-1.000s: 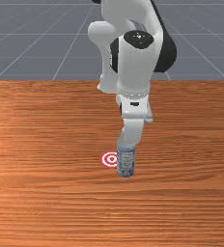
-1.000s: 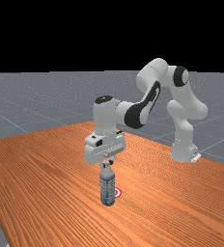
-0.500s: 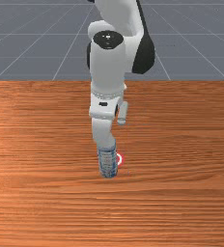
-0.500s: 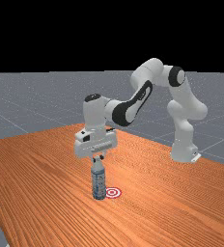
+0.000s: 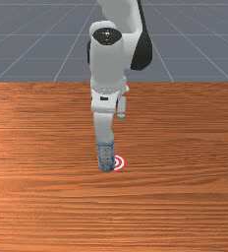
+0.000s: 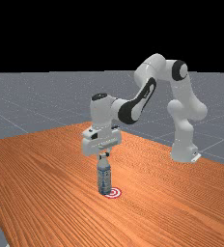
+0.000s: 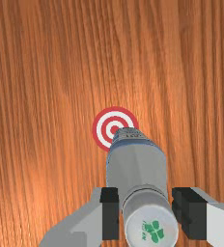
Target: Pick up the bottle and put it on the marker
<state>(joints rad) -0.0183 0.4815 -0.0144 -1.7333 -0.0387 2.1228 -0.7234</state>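
In the far view my gripper [image 6: 104, 156] is shut on the neck of the blue-and-grey bottle [image 6: 104, 179], which hangs about upright, its base overlapping the left part of the red-and-white ringed marker [image 6: 115, 193]. In the front view the hand of my gripper [image 5: 103, 125] hides the bottle's top; the bottle [image 5: 106, 156] covers the left side of the marker [image 5: 119, 162]. The wrist view has my gripper [image 7: 146, 212] with a dark pad on either side of the bottle [image 7: 135, 166], just below its white cap. Part of the marker [image 7: 104, 130] is behind the bottle's lower end. Base height is hard to tell.
The wooden table [image 5: 185, 147] spreads around the marker. In the far view the arm's base [image 6: 183, 149] stands at the table's right side, and the table's left edge runs down toward the lower left.
Hand and bottle together swung to the front view's left, across the marker, then drew back a little toward the arm's base. The grip on the bottle is unchanged.
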